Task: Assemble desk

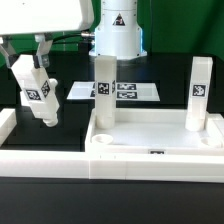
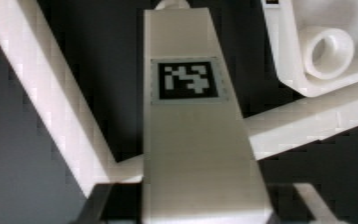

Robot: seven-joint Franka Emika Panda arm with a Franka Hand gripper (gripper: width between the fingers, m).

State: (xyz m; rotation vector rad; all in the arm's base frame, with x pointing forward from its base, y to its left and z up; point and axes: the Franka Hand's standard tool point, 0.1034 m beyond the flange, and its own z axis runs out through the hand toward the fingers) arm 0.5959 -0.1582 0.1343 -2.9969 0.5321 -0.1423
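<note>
The fingers of the gripper are clamped on one end of a short square white leg. It hangs tilted, seemingly clear of the black worktop, at the exterior view's left of the desk top. Two more legs already stand upright in the tray's sockets.

The held leg looks like hard, stiff plastic, probably light and not fragile. Its smooth faces could slip or pivot under a loose grip. The square section offers flat opposite faces, so holding it near one end suits it and leaves the far end free for an open corner socket. It would first need righting from its tilt.
</note>
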